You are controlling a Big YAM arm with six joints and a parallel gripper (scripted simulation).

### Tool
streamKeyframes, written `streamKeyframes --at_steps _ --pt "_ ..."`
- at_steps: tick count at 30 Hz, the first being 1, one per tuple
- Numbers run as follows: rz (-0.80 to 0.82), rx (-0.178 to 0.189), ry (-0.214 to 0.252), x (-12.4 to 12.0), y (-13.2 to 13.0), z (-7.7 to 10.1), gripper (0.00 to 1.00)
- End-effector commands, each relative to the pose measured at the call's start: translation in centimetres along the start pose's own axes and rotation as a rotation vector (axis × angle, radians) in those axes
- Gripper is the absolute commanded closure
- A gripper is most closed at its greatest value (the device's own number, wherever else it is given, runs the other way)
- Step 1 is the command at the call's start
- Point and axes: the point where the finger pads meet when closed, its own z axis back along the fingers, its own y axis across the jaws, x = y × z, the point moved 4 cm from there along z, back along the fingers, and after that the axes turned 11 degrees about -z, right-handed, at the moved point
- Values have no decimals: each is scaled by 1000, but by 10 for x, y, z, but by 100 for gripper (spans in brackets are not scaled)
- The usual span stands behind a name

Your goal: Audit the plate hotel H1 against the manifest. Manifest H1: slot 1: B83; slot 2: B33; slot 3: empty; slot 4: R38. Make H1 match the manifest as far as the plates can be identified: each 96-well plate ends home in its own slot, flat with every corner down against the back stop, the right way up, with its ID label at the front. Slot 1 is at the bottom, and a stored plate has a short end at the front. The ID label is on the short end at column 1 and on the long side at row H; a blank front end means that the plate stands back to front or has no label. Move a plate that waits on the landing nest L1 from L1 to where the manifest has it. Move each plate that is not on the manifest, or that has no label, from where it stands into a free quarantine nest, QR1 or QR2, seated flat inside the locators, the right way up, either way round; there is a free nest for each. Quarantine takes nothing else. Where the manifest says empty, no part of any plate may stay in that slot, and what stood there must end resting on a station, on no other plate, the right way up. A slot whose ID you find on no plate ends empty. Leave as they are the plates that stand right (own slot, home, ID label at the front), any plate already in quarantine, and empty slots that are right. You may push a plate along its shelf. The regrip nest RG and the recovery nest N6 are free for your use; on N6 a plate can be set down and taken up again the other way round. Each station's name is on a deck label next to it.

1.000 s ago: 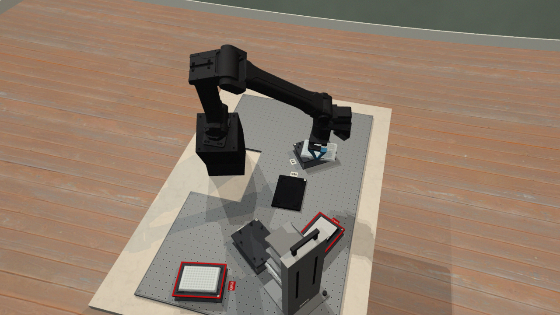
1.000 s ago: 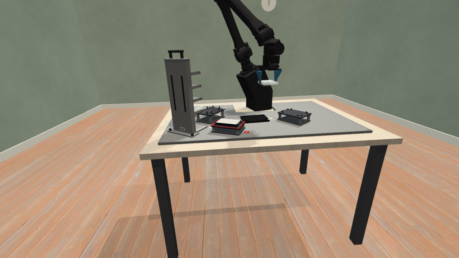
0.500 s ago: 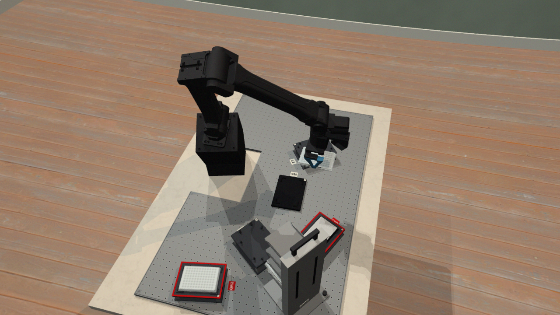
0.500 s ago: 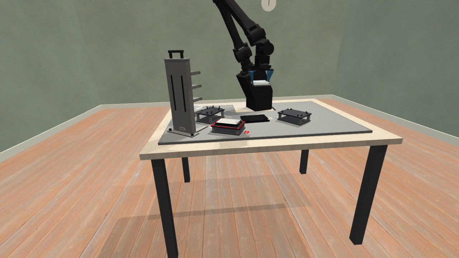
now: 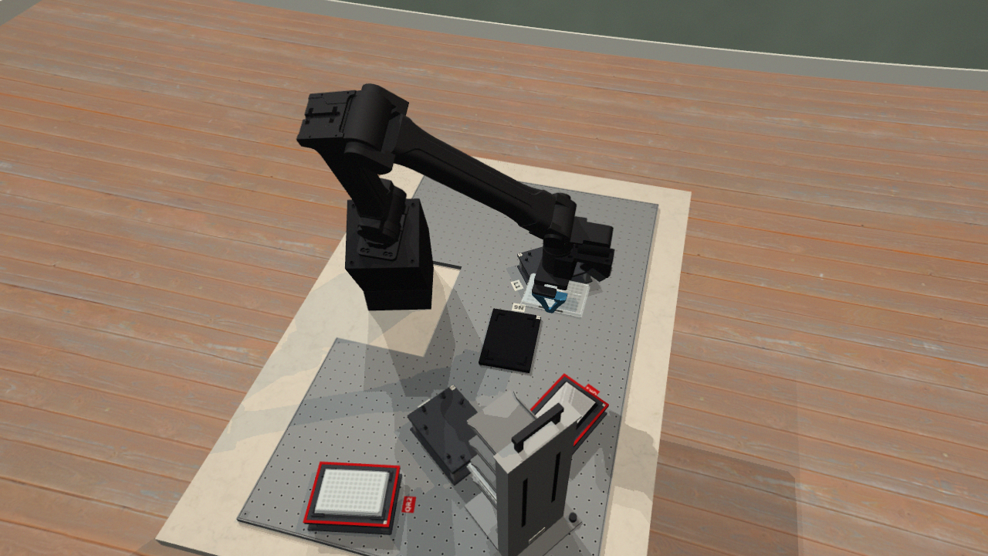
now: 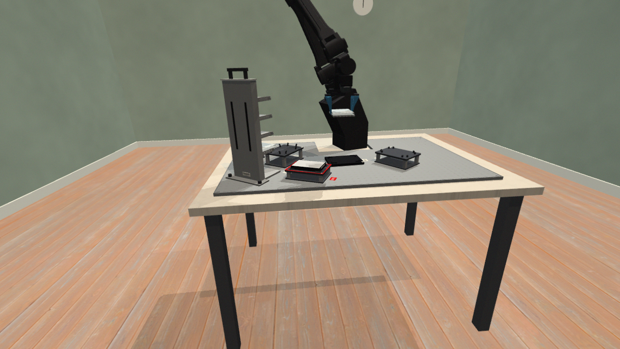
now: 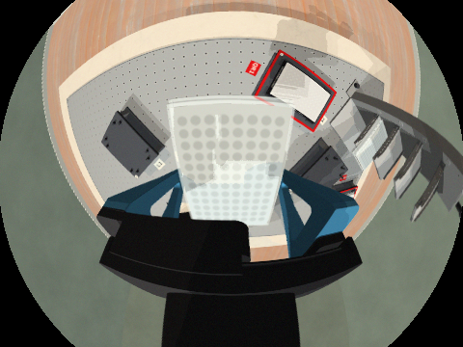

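Observation:
My gripper [image 5: 553, 298] [image 6: 341, 106] [image 7: 231, 173] is shut on a clear 96-well plate [image 5: 577, 299] [image 6: 342, 112] [image 7: 226, 135], gripping it across its width. It holds the plate level in the air, high over the deck near the landing nest L1 [image 5: 527, 262] [image 6: 397, 156], which is bare. The plate hotel H1 [image 5: 532, 476] [image 6: 242, 125] [image 7: 412, 161] stands at the near end of the deck. I cannot tell what its slots hold. Both red-framed quarantine nests [image 5: 319, 472] [image 5: 553, 388] [image 6: 308, 171] [image 7: 265, 80] hold a white plate each.
The flat black recovery nest N6 [image 5: 511, 338] [image 6: 343, 159] lies between L1 and the hotel. The raised regrip nest RG [image 5: 441, 428] [image 6: 284, 152] stands beside the hotel. The arm's base [image 5: 388, 259] [image 6: 348, 128] stands at the deck's back edge.

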Motion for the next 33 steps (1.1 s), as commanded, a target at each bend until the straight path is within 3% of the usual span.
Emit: streamKeyframes --at_steps 1,6,7,9,20,24,30,33 --pt "-21 6 -24 5 -14 3 14" --pt "-93 6 -24 3 -24 3 14" --pt "-103 2 -10 7 -23 -3 14" --pt "-143 5 -24 1 -34 3 14" --pt "-322 3 -22 -5 -70 3 14" --pt "-311 0 -9 -2 -74 -3 14" --pt "-306 2 -38 -3 -98 7 14" --pt "-300 0 -25 -11 -107 4 14"
